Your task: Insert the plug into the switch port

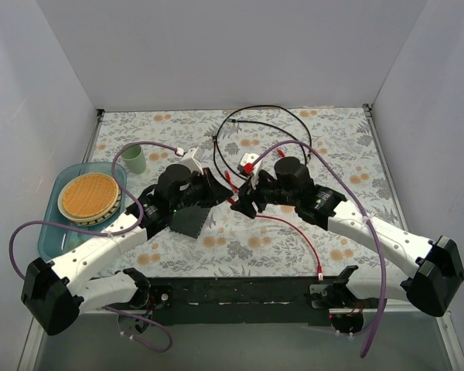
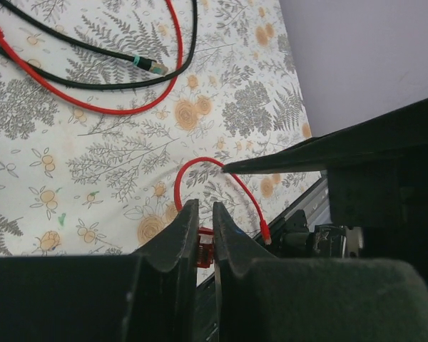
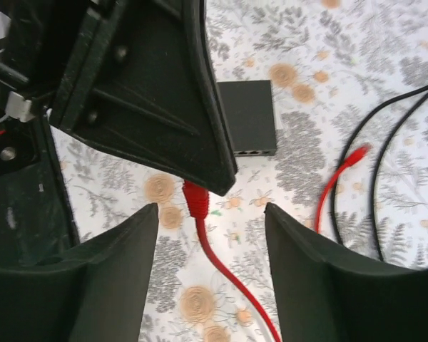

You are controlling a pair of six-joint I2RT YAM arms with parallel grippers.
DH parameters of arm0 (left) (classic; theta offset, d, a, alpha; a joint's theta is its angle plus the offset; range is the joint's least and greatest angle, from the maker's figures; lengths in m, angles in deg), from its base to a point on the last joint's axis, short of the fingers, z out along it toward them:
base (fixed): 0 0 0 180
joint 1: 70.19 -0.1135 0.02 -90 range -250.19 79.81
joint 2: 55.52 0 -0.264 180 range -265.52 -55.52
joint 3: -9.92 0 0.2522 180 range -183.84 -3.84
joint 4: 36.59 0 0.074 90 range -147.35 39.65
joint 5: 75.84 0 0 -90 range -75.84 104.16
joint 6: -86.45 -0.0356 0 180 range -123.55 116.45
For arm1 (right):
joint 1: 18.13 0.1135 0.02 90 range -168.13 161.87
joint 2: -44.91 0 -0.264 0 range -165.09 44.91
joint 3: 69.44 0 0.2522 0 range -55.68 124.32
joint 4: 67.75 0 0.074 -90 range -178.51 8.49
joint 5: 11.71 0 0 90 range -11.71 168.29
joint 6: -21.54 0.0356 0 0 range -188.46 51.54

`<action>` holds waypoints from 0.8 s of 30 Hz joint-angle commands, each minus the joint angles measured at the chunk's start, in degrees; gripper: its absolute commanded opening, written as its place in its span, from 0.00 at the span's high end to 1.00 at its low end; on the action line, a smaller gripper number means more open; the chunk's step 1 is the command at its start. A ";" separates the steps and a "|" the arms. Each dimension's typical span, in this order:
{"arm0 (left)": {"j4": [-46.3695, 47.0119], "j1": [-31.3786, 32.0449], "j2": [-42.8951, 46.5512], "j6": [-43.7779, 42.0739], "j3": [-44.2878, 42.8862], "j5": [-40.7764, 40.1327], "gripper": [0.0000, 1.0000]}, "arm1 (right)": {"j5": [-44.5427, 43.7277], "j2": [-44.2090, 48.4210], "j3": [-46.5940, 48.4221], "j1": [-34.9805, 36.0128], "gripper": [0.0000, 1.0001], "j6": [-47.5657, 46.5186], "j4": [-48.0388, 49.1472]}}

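Note:
The switch [image 1: 189, 222] is a flat black box lying on the floral cloth below the left wrist. It also shows in the right wrist view [image 3: 248, 114], with sockets along its near edge. My left gripper [image 1: 224, 197] is shut on the red plug [image 2: 204, 247], which sits pinched between its fingers [image 2: 182, 228]. The plug's red boot [image 3: 197, 199] sticks out under the left fingers in the right wrist view. Its red cable [image 1: 294, 232] runs back to the near rail. My right gripper [image 3: 210, 206] is open, its fingers either side of that cable, touching nothing.
A teal tray [image 1: 52, 232] with a round tan plate [image 1: 90, 195] stands at the left, with a green cup [image 1: 135, 159] behind it. Loose black cable [image 1: 263, 116] and a second red cable [image 3: 339, 178] lie behind the grippers. White walls enclose the table.

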 commanded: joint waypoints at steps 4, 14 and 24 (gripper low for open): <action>-7.03 0.34 -0.33 6.96 -4.63 -6.84 1.00 | -6.02 4.15 0.43 -0.08 0.25 0.42 5.70; -9.68 0.34 -0.68 11.36 -6.74 -8.52 1.00 | -2.07 2.04 -1.42 0.01 0.32 1.91 9.56; -9.68 0.34 0.02 11.80 -6.83 -8.16 1.00 | 0.04 -1.91 -1.68 0.27 0.36 3.06 12.64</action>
